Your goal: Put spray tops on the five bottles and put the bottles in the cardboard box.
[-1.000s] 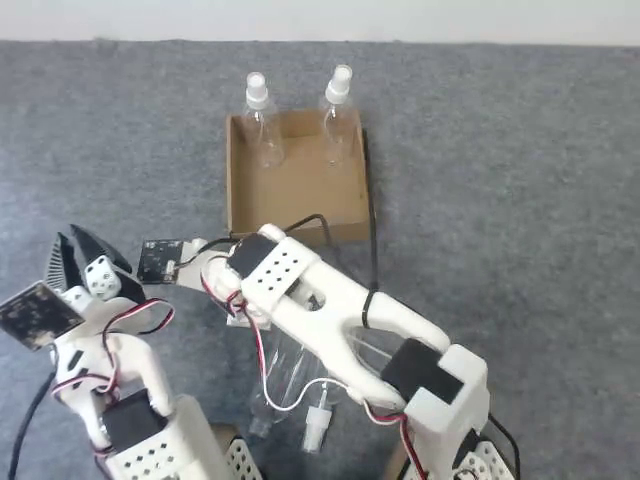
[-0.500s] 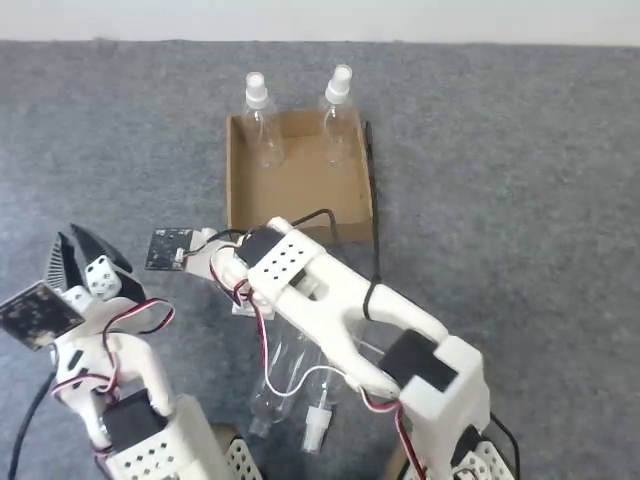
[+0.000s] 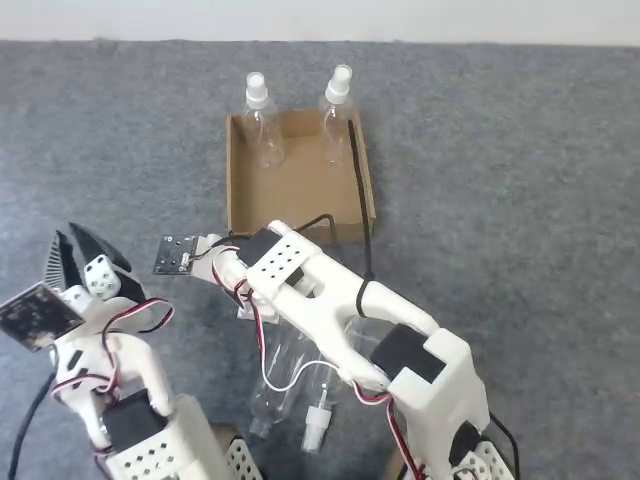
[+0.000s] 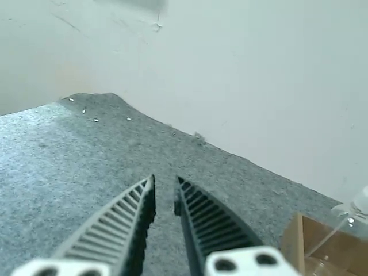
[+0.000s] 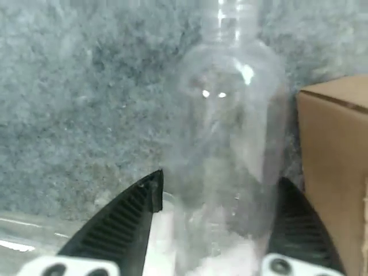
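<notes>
Two clear bottles with white spray tops (image 3: 262, 122) (image 3: 337, 115) stand at the far end of the cardboard box (image 3: 238, 190). My right arm (image 3: 300, 290) stretches to just in front of the box's near left corner. Its gripper (image 5: 221, 181) is closing on a clear capless bottle (image 5: 230, 132), one finger on each side, with the box corner (image 5: 333, 172) beside it. Another clear bottle (image 3: 285, 375) lies under that arm, and a loose white spray top (image 3: 318, 428) lies by it. My left gripper (image 3: 78, 245) (image 4: 164, 187) hangs slightly open at the near left, holding nothing.
Grey carpet covers the table. A black cable (image 3: 358, 190) from the right arm runs across the right wall of the box. The arms' white bases stand at the near edge. Open carpet lies to the left and right of the box.
The right arm's wrist has crept a little to the right and toward the box, and its cable has swung over the box's right side. The left arm has stayed put.
</notes>
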